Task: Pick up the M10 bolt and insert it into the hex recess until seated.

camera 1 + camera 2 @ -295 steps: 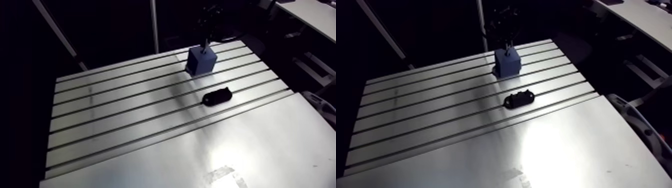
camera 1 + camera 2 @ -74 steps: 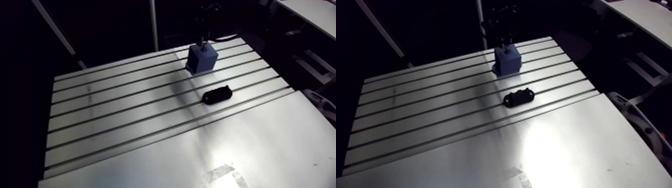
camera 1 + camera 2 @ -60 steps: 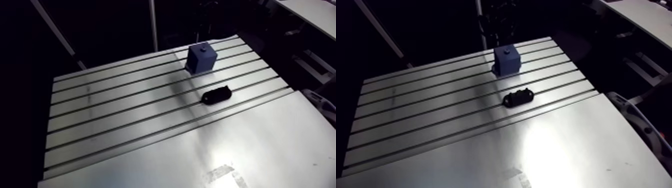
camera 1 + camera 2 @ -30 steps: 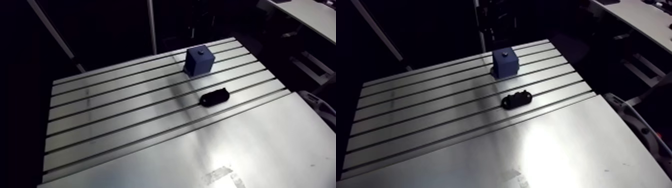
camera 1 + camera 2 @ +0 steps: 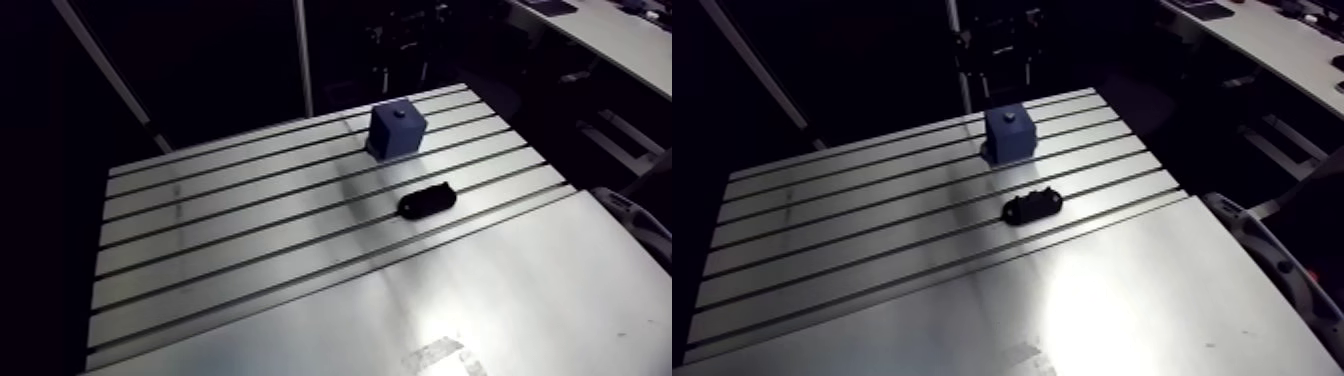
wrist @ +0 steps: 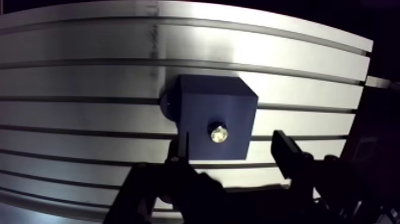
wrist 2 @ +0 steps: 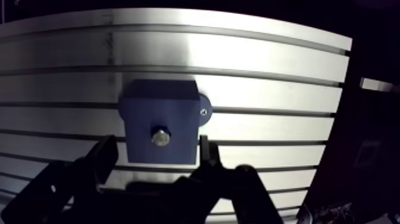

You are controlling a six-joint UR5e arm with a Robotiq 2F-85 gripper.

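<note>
Since the gripper (image 6: 231,143) hangs with its two fingers (image 6: 286,152) spread and nothing between them, the M10 bolt (image 6: 218,133) is not in its hold. The bolt stands in the top face of the blue block (image 5: 397,129).

In the wrist view the bolt shows end-on as a small bright disc. Its long axis is therefore upright and runs along the gripper's own line of approach. It lies below the gripper, about midway between the lines of the two fingers, and the fingertips are clear above the block and touch nothing.

The block rests on the slotted table (image 5: 250,230) near its far edge, toward the far right corner. A black part (image 5: 427,201) lies apart from it, a few slots closer to the near edge.

I judge the insertion made. Only a short nub rises above the block's top, though the pictures do not show whether the bolt sits fully home in the hex recess. Any further move turns on that vertical axis: a straight lift clears the bolt, and a straight descent would bring the fingers down on either side of it.
</note>
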